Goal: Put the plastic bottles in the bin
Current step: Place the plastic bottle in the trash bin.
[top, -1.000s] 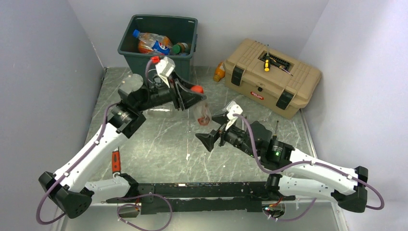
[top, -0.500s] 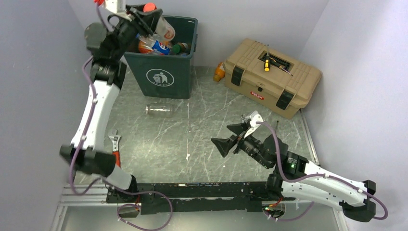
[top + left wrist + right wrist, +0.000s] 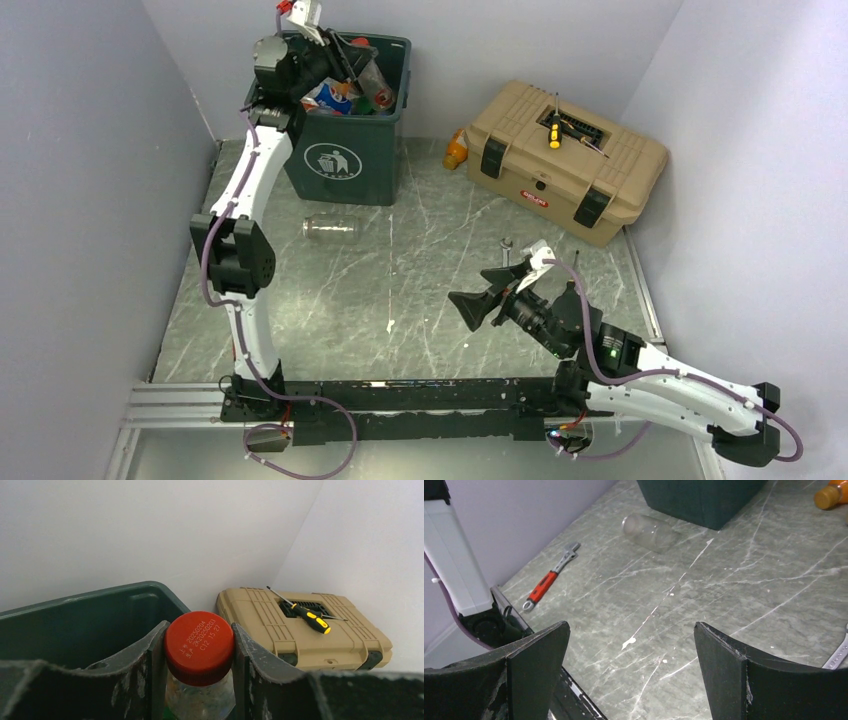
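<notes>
**Left arm over the bin, bottle clamped at the neck**

The left gripper [image 3: 198, 630] is clenched on a red-capped bottle [image 3: 200, 695], one finger on each side just under the cap. It hangs over the bin [image 3: 345, 160], at 11 o'clock on the table. The wrist view shows the bin's far rim right behind the cap.

The bottle looks empty, thin-walled and light. It would likely dent under a hard squeeze and slip on its smooth body. The neck under the cap is the stiff part, so the present hold looks the soundest one.

The bin already holds a heap of bottles [image 3: 335, 95] close to its rim. A dropped one may bounce or roll off that heap.

The right gripper [image 3: 630, 627] stands wide apart with nothing in it, low at 5 o'clock.

A clear bottle [image 3: 331, 228] lies on its side at 6 o'clock from the bin, well apart from both grippers. An orange bottle [image 3: 456, 150] lies at 9 o'clock from the toolbox [image 3: 565, 160], touching or just beside it, so the toolbox may crowd a grasp there. A screwdriver [image 3: 554, 135] rests on the lid. A wrench [image 3: 546, 582] lies near the left wall, out of the way.
</notes>
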Controlling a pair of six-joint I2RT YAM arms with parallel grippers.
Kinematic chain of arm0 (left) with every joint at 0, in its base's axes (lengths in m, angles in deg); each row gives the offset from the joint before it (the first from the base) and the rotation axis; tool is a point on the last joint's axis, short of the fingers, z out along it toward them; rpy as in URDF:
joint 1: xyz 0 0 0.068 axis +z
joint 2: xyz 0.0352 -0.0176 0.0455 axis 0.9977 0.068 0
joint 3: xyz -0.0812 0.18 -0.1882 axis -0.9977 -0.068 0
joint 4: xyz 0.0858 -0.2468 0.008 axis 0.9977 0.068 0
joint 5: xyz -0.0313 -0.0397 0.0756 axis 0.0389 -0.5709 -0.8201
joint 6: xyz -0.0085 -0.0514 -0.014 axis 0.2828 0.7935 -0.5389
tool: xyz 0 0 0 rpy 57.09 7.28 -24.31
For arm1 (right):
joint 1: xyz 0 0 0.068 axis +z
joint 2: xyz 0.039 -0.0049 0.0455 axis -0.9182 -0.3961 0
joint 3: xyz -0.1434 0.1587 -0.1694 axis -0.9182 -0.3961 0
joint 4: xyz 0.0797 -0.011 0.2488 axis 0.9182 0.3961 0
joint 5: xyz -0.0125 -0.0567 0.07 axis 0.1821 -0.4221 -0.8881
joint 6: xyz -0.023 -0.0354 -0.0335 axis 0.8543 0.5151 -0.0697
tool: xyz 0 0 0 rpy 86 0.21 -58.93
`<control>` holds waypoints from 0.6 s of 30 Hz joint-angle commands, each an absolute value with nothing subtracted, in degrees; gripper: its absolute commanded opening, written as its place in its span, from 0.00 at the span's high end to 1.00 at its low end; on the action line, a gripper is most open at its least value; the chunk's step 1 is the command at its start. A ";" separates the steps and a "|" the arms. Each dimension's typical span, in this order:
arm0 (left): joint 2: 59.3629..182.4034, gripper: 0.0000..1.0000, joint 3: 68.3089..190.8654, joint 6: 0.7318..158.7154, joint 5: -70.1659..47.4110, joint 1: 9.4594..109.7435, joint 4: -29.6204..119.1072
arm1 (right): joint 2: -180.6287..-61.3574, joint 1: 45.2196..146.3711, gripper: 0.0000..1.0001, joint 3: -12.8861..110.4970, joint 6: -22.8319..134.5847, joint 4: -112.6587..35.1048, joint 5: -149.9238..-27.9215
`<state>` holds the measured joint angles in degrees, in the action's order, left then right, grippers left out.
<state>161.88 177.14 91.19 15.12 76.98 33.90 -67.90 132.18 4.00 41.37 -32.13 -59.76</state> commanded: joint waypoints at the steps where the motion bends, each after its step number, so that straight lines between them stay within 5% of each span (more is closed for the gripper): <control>1: 165.41 1.00 181.39 92.96 17.91 75.81 36.97 | -66.27 132.41 0.00 3.69 41.27 -32.67 -56.66; 6: 165.14 1.00 178.98 83.01 12.45 73.80 41.39 | -66.87 132.41 0.00 3.78 41.60 -31.89 -55.11; 9: 159.26 1.00 168.36 80.65 -0.96 73.71 30.22 | -66.98 132.41 0.00 3.67 41.52 -31.82 -54.98; 15: 161.66 0.99 174.76 77.32 -6.83 74.89 45.71 | -66.66 132.41 0.00 3.10 42.05 -32.27 -54.35; 16: 161.44 0.89 173.73 77.85 -7.60 75.13 46.34 | -66.77 132.41 0.00 3.10 42.18 -32.57 -54.58; 18: 160.03 0.53 170.94 79.88 -5.97 76.07 44.77 | -67.38 132.41 0.00 3.66 42.45 -32.43 -55.03</control>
